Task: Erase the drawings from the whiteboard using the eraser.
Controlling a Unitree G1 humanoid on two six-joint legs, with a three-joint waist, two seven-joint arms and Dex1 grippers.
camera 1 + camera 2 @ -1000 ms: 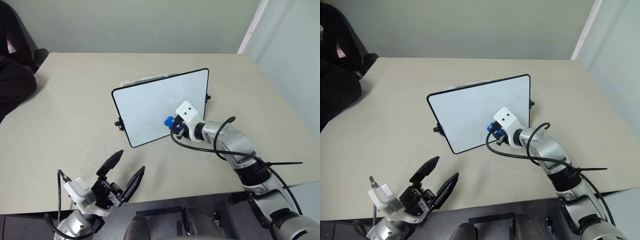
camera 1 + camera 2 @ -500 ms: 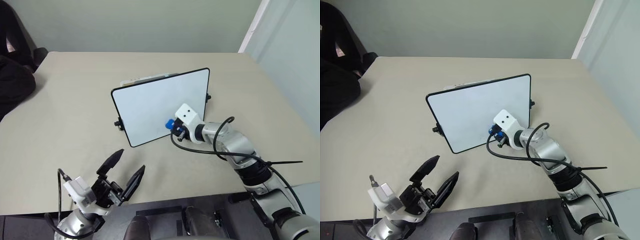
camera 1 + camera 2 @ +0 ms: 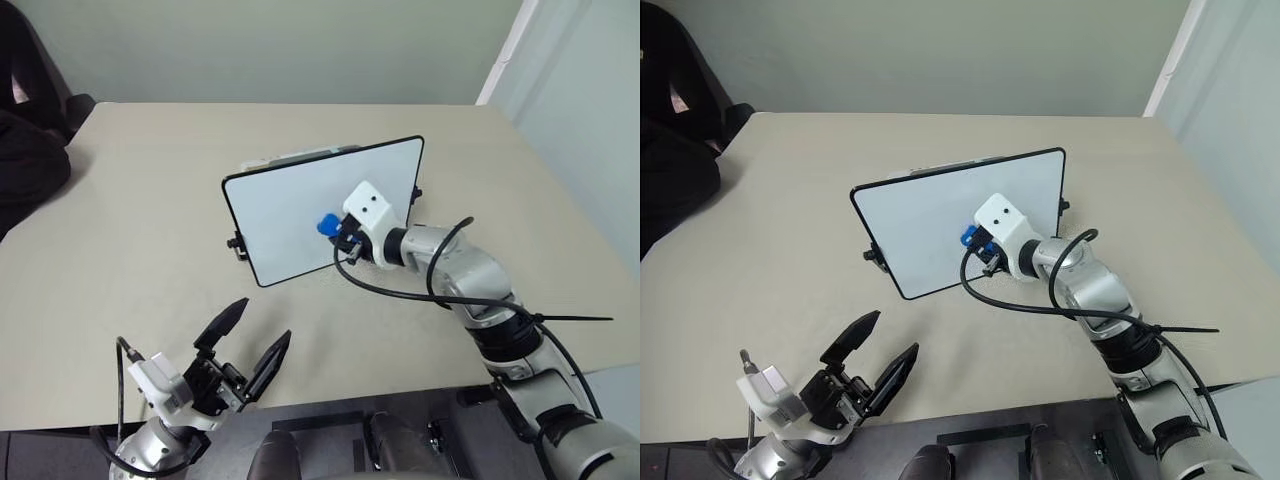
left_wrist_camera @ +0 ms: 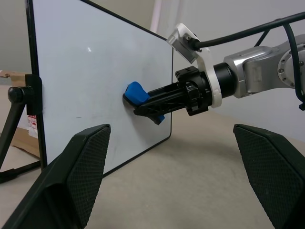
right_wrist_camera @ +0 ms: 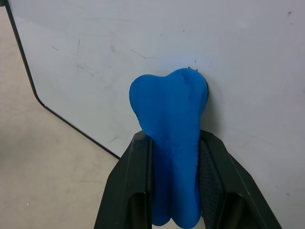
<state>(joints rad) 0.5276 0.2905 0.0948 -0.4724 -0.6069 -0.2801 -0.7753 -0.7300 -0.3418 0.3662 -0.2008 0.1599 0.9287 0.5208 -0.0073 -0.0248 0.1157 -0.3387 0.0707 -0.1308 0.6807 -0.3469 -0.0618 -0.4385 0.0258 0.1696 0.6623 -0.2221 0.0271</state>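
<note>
Right claw: clamped on the blue eraser, pressing it against the whiteboard face.
Left claw: wide open, empty, above the bench.

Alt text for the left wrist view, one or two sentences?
The right claw presses the blue eraser against the upright whiteboard, which looks clean. The left claw's open black fingers frame the foreground above the beige table.

A plain office or lab room: a bare beige table against a pale green wall, with a person in dark clothes beside it.
</note>
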